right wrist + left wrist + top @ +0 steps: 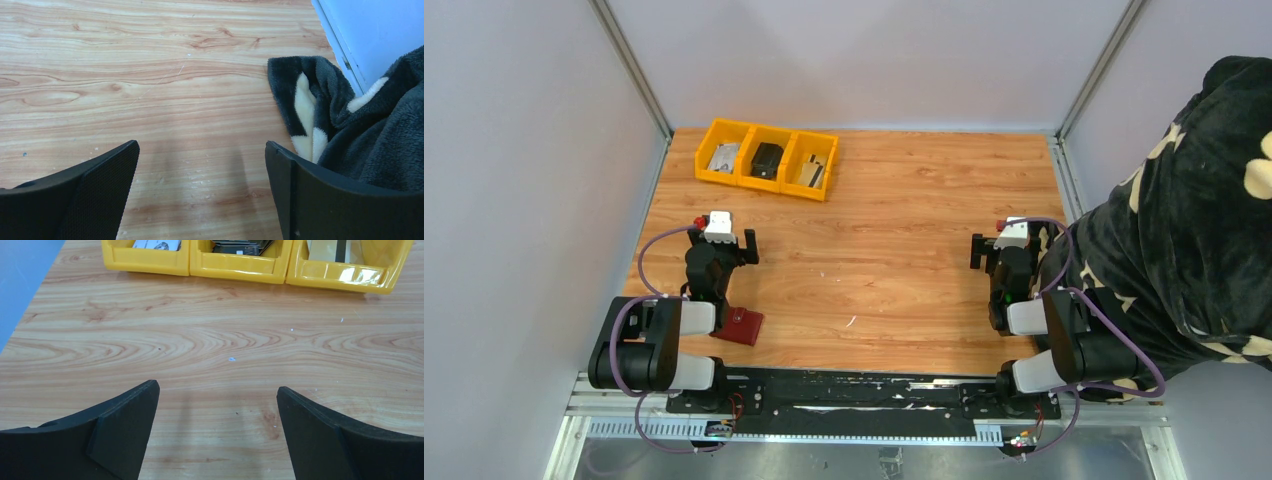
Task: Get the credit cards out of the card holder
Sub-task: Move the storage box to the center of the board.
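Observation:
The dark red card holder [743,326] lies on the wooden table near the front left, partly under my left arm. It is out of both wrist views. No credit cards show in it. My left gripper [722,242] is open and empty above bare wood, farther from the table's front than the card holder; in the left wrist view [218,390] its jaws stand wide apart. My right gripper [1011,243] is open and empty at the right side; the right wrist view [201,147] shows only bare wood between its jaws.
A yellow three-compartment bin [714,127] with small items stands at the back left and also shows in the left wrist view [240,266]. A person in a dark fleece with cream patches [1194,220] leans over the right edge, and the cloth lies close to my right gripper [345,125].

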Robot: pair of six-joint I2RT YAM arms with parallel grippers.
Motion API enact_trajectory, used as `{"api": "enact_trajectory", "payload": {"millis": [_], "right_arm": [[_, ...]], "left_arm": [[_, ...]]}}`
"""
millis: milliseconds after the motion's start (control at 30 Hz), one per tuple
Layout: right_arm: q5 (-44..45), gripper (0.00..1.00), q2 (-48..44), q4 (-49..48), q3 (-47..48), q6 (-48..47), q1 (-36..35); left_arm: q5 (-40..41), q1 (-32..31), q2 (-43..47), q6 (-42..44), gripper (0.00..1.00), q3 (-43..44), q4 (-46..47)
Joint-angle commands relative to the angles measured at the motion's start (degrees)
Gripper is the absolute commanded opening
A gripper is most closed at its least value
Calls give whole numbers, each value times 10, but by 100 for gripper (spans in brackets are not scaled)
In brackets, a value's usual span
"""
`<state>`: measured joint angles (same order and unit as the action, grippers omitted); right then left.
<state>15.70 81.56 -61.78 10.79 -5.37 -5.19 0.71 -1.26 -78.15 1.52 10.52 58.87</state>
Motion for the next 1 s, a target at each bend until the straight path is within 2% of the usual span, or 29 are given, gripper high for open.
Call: {"api": "enact_trajectory", "payload": {"millis": [0, 167, 267, 333, 467, 533, 633, 800, 867, 967], "right_arm": [[13, 100, 4, -14, 11, -5, 7], [11, 100, -15, 6, 15, -12, 2], [35, 100, -54, 78, 41, -13, -7], [39, 100, -77, 121, 54, -22, -18], [73, 100, -77, 188, 96, -56, -63], [96, 100, -66, 202, 113, -89, -99], [115, 100, -68, 201, 131, -123, -130], [88, 100, -110, 245, 178, -49, -145], [72, 100, -111, 300, 213, -37, -153], [73, 100, -77, 446, 332, -28, -181]], "left_arm": [[11, -2, -4, 3, 100, 10, 22], [8, -2, -3, 5, 100, 8, 27], [-3, 4, 19, 3, 100, 15, -2], [-3, 9, 45, -2, 100, 34, -71], [-19, 11, 72, 27, 100, 134, -293], [-37, 42, 67, 24, 100, 185, -369], [-70, 66, 77, 17, 100, 221, -420], [-116, 82, 80, 49, 100, 303, -509], [-105, 82, 74, 53, 100, 343, -538], [-116, 82, 58, 50, 100, 399, -581]]}}
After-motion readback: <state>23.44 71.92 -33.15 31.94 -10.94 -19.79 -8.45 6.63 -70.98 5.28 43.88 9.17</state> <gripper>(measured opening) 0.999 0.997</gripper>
